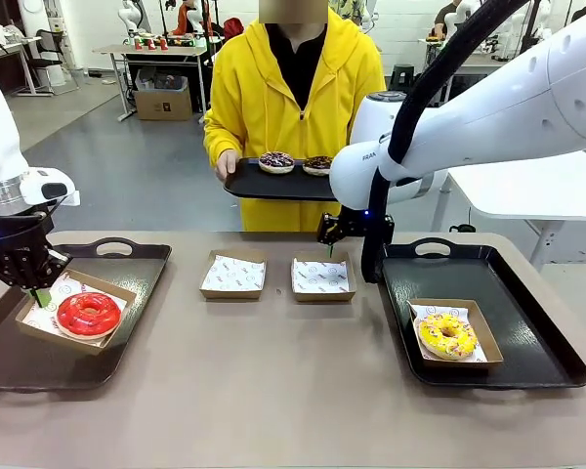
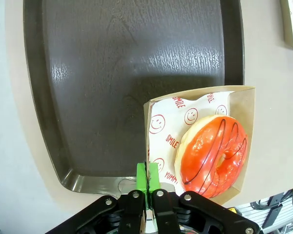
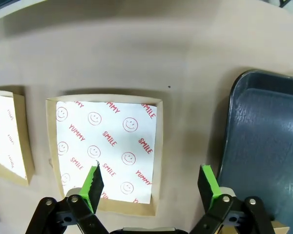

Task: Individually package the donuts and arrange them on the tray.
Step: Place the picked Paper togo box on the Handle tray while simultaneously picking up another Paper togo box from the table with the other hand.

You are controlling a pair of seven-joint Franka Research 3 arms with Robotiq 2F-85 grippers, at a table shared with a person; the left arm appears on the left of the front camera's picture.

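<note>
The red donut (image 1: pixel 88 314) (image 2: pixel 212 153) lies in a paper-lined cardboard box (image 1: pixel 117 293) (image 2: pixel 239 97) held up over the left black tray (image 1: pixel 137 256) (image 2: pixel 127 58). My left gripper (image 1: pixel 40 290) (image 2: pixel 147 179) is shut on that box's wall at its outer edge. The yellow sprinkled donut (image 1: pixel 447 335) sits boxed on the right tray (image 1: pixel 527 303) (image 3: pixel 263 146). My right gripper (image 1: pixel 330 239) (image 3: pixel 150 187) hangs open over an empty lined box (image 1: pixel 321 277) (image 3: pixel 107 146). A person holds a third tray (image 1: pixel 264 186) carrying the purple sprinkled donut (image 1: pixel 276 161) and the chocolate donut (image 1: pixel 318 164).
A second empty lined box (image 1: pixel 233 275) (image 3: pixel 5 136) rests on the table left of the one under my right gripper. The person stands at the far edge, mid-table. Bare tabletop spans the front between both trays.
</note>
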